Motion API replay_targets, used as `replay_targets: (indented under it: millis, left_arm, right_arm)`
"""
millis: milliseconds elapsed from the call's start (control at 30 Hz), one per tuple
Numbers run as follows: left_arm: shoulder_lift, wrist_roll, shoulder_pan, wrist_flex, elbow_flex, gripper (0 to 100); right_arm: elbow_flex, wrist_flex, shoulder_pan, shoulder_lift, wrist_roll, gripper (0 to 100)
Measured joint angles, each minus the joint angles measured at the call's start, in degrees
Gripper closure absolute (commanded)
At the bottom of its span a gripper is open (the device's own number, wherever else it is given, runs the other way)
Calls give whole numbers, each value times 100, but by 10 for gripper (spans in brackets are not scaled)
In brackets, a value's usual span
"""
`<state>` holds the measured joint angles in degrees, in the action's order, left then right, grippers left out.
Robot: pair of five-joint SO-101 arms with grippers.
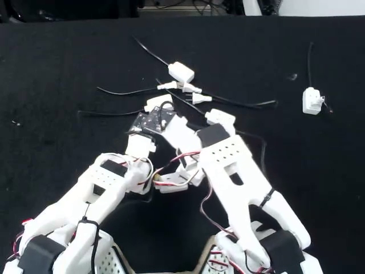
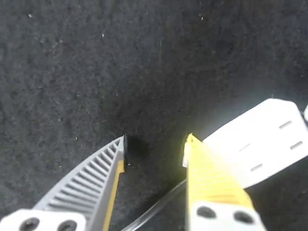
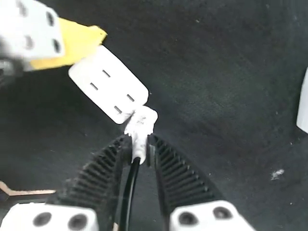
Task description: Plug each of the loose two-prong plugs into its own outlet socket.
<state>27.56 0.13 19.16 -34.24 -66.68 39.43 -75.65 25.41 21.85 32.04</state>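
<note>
The right gripper (image 3: 137, 144) pinches a small white two-prong plug (image 3: 141, 126), whose long axis runs straight out past the fingertips. The plug's nose meets the near corner of the flat white slotted outlet block (image 3: 108, 84) just ahead. The left gripper (image 2: 154, 147) stands open, with the block just outside its yellow finger (image 2: 211, 178).

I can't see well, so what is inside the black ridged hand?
A small white plastic plug on a black cord sits between the right hand's fingers. Its prongs are hidden at the end nearest the flat white slotted outlet block.
</note>
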Motion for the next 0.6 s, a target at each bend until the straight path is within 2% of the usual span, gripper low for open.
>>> replay_targets:
  millis: [600]
  left_arm:
    - [0, 0, -9, 0, 0, 801]
  right_arm:
    - [-35, -35, -114, 53, 105, 988]
